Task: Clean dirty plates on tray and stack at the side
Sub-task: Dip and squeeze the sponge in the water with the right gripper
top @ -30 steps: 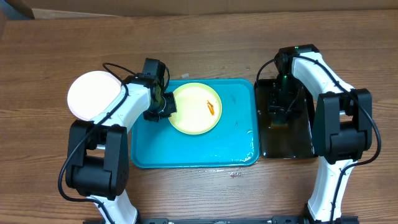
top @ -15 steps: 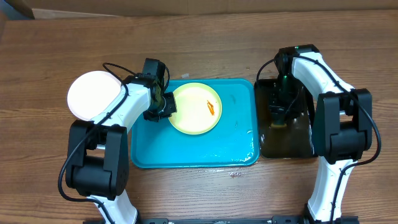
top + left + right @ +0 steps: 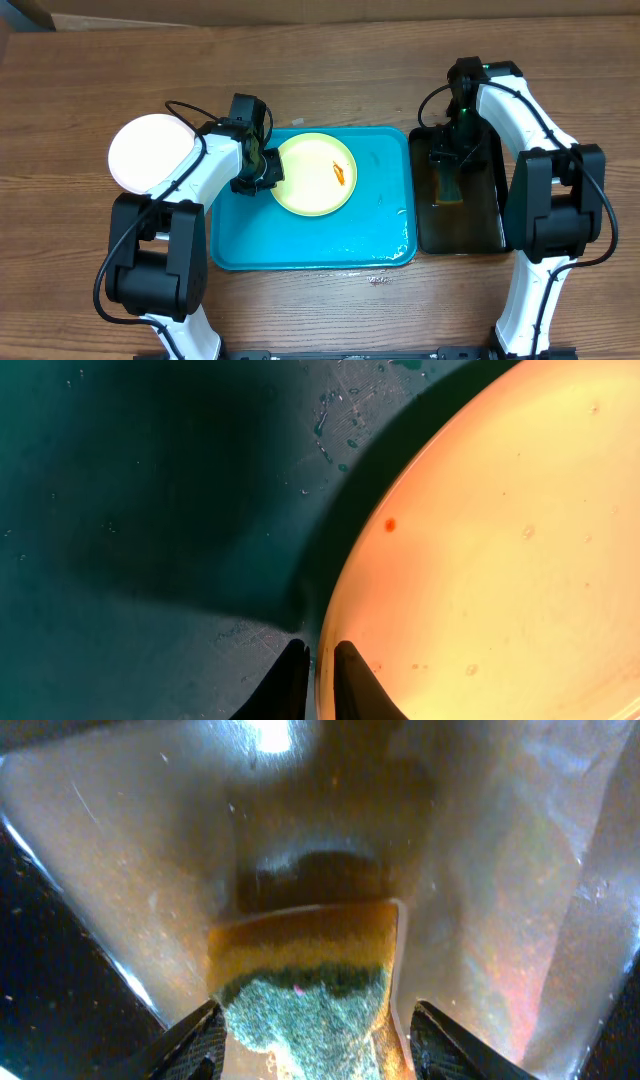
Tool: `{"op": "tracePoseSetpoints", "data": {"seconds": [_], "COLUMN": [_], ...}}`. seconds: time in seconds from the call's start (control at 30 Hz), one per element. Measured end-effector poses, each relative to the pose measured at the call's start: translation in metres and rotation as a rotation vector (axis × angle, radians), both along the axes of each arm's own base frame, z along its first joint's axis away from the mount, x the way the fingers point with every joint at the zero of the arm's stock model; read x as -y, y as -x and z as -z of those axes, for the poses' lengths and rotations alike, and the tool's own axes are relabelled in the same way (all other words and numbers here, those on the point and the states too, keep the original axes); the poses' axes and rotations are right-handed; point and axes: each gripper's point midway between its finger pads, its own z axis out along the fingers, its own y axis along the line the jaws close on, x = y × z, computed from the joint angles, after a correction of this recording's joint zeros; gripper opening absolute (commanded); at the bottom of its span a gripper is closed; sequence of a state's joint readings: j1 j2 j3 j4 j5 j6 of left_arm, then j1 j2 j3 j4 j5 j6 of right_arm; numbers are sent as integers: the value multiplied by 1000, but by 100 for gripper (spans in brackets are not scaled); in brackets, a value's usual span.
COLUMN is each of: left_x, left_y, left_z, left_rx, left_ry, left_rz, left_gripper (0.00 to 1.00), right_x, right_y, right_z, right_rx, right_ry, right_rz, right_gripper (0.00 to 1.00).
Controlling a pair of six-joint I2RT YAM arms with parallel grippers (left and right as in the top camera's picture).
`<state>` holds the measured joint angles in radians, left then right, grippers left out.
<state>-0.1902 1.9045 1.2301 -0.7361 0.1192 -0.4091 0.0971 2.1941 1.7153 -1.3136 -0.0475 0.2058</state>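
Observation:
A pale yellow-green plate [image 3: 315, 185] with a red-orange smear lies on the turquoise tray [image 3: 300, 250]. My left gripper [image 3: 268, 172] is at the plate's left rim. In the left wrist view the two dark fingers [image 3: 295, 682] pinch that rim, so the left gripper [image 3: 320, 680] is shut on the plate [image 3: 480, 560] above the wet tray [image 3: 150, 510]. A white plate [image 3: 150, 153] sits on the table left of the tray. My right gripper [image 3: 447, 166] hovers over a sponge [image 3: 447, 186]. In the right wrist view the right gripper [image 3: 315, 1045] stands open around the green-and-yellow sponge [image 3: 300, 985].
A narrow black tray [image 3: 460, 230] with a wet, glossy floor [image 3: 500, 870] stands right of the turquoise tray and holds the sponge. Water drops lie on the turquoise tray's floor. Bare wooden table surrounds both trays.
The right gripper's jaws have spread apart around the sponge, and the right arm has shifted toward the far end of the black tray. The left arm and plate have not moved.

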Motion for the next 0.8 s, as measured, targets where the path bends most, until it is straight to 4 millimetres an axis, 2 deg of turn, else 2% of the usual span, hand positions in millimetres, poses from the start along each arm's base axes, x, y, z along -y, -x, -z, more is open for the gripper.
{"op": "tracePoseSetpoints", "data": {"seconds": [0.13, 0.33, 0.57, 0.63, 0.73, 0.77, 0.8], "left_x": [0, 0, 0, 0, 0, 0, 0], "left_y": [0, 0, 0, 0, 0, 0, 0], "left_z": [0, 0, 0, 0, 0, 0, 0], "left_rx": [0, 0, 0, 0, 0, 0, 0], "left_ry": [0, 0, 0, 0, 0, 0, 0], "left_rz": [0, 0, 0, 0, 0, 0, 0], "left_gripper": [13, 13, 13, 13, 14, 14, 14], "right_x": [-1, -2, -1, -1, -1, -1, -1], "right_y": [-6, -13, -12, -11, -10, -9, -9], "right_z": [3, 4, 5, 8, 12, 14, 14], "right_rx": [28, 56, 55, 52, 52, 51, 50], "right_ry": [-3, -6, -5, -5, -6, -4, -4], "right_rz": [1, -1, -4, 1, 1, 1, 0], "right_gripper": [52, 50, 18, 4, 4, 8, 28]}}
